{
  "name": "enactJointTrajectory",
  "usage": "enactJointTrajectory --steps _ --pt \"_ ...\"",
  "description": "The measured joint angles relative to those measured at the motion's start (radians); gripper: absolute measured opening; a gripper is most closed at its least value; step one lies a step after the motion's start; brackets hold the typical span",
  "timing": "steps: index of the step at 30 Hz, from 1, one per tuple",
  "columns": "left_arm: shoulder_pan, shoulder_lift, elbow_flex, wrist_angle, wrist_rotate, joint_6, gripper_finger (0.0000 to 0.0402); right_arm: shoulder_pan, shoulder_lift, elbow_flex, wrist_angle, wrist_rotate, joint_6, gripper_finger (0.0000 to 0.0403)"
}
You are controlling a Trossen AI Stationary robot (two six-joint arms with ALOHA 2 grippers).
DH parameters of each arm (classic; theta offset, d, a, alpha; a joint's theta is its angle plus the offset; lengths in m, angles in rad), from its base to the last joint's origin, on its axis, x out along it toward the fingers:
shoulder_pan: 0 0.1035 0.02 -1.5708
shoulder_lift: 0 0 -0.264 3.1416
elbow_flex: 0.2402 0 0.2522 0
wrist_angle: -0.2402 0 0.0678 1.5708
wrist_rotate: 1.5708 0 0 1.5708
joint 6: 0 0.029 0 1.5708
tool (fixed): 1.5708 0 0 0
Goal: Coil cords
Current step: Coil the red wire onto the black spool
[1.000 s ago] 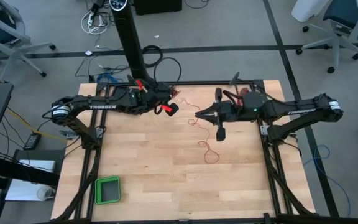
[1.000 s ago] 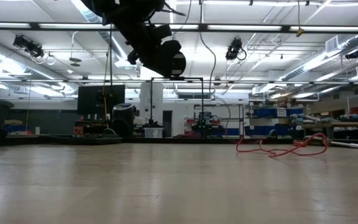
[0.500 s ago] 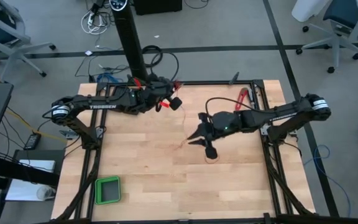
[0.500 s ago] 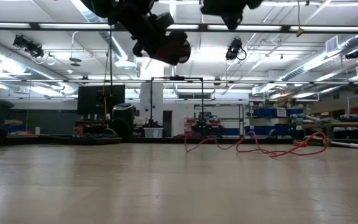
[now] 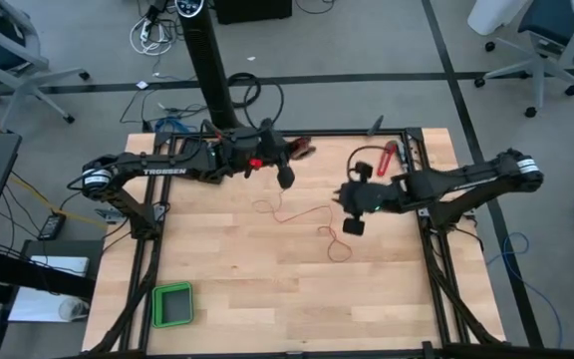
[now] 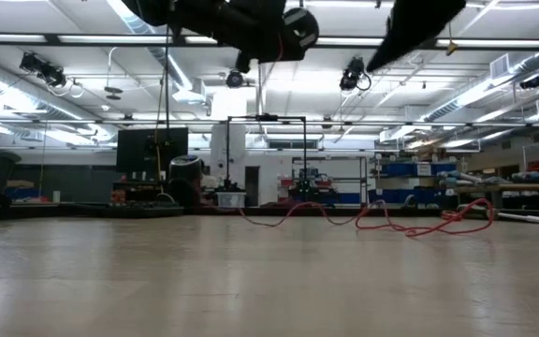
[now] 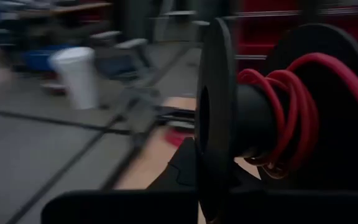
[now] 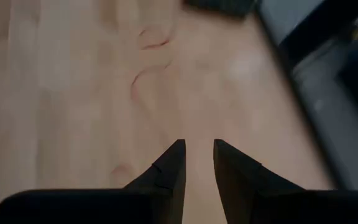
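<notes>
**Right arm drawn back, red cord trailing across the table**

Since the earlier frames the right gripper [image 5: 355,204] is being pulled back toward the table's right side, and more of the red cord [image 5: 302,216] is being laid out across the boards between the two arms.

The left gripper [image 5: 279,165] is being held above the far middle of the wooden table [image 5: 227,289], its fingers clamped on a black spool [image 7: 272,118] — several turns of cord are already wound round the hub. From there the strand is hanging down to the table and running in loose squiggles toward the right arm. The right gripper's fingers [image 8: 166,171] are being kept narrowly apart, with nothing seen between them; faint curls of cord are lying on the wood just ahead.

The cord is judged very light, limp and springy, likely to kink or slide on the smooth, pale planks. It is best pinched on a straight run near the spool, not at a loop.

The spool is matt black with flat round flanges. A red-handled tool [image 5: 387,158] is lying at the far right, and a green tray [image 5: 172,304] near the front left corner.
</notes>
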Motion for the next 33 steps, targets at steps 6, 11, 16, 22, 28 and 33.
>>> enactJointTrajectory --steps 6,11,16,22,28,33 --pt "-0.028 -0.001 -0.077 0.106 0.239 0.046 0.0001 -0.112 -0.107 -0.068 0.246 -0.188 -0.139 0.0079" --pt "-0.053 -0.001 -0.164 0.182 0.220 0.022 0.0001 -0.195 -0.131 -0.191 0.371 -0.288 -0.118 0.0079" --pt "-0.067 -0.001 -0.211 0.174 0.209 -0.013 0.0001 -0.231 -0.120 -0.342 0.645 -0.394 -0.080 0.0079" --pt "-0.092 -0.001 -0.222 0.154 0.207 0.017 0.0001 -0.248 -0.099 -0.400 0.884 -0.456 -0.085 0.0079" --pt "-0.103 -0.001 -0.222 0.154 0.207 0.053 0.0001 -0.250 -0.079 -0.361 0.937 -0.520 -0.123 0.0079" --pt "-0.103 -0.001 -0.222 0.173 0.207 0.052 0.0001 -0.250 -0.061 -0.340 0.928 -0.522 -0.153 0.0079"
